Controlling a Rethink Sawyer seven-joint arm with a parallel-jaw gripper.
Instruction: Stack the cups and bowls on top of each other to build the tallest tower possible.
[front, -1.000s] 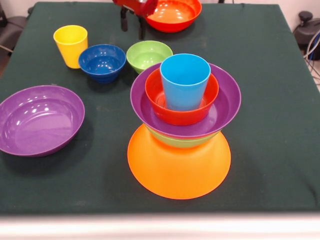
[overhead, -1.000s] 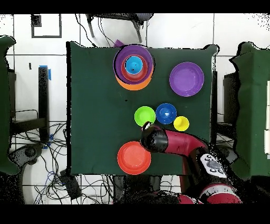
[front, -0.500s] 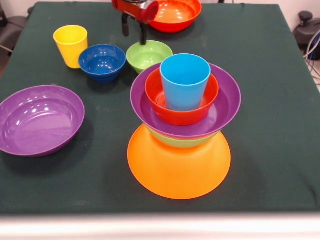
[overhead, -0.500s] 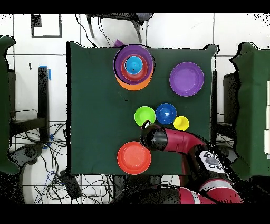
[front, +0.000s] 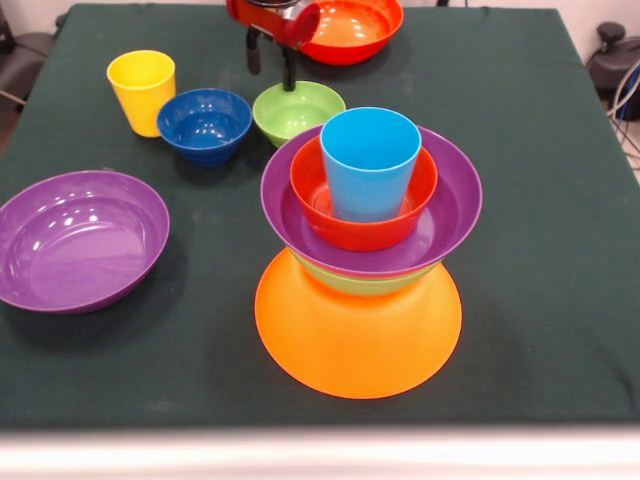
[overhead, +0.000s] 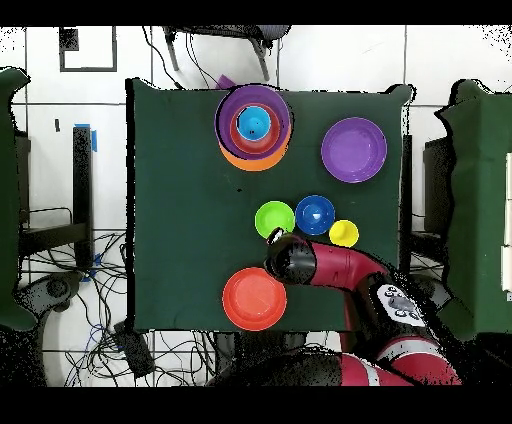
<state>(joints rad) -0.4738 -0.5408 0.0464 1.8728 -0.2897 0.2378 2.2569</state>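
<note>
The tower (front: 365, 250) stands at the table's front: an upturned orange bowl (front: 357, 340) as base, then a green bowl (front: 350, 283), a purple bowl (front: 450, 215), a red-orange bowl (front: 365, 230) and the light blue cup (front: 370, 160); it also shows in the overhead view (overhead: 254, 128). My gripper (front: 271, 65) is open and empty, just above the far rim of a loose green bowl (front: 298, 110). A dark blue bowl (front: 204, 124), the yellow cup (front: 141, 90), a large purple bowl (front: 78, 240) and a big red-orange bowl (front: 350, 28) stand loose.
In the overhead view my gripper (overhead: 278, 246) sits between the green bowl (overhead: 274, 219) and the red-orange bowl (overhead: 254, 298). The blue bowl (overhead: 314, 214) and the yellow cup (overhead: 343, 233) lie beside my arm. The dark green table (front: 540, 150) is bordered by cables on the floor.
My gripper has hardly moved and is still by the green bowl's far rim. Bowls and cups have not moved.
</note>
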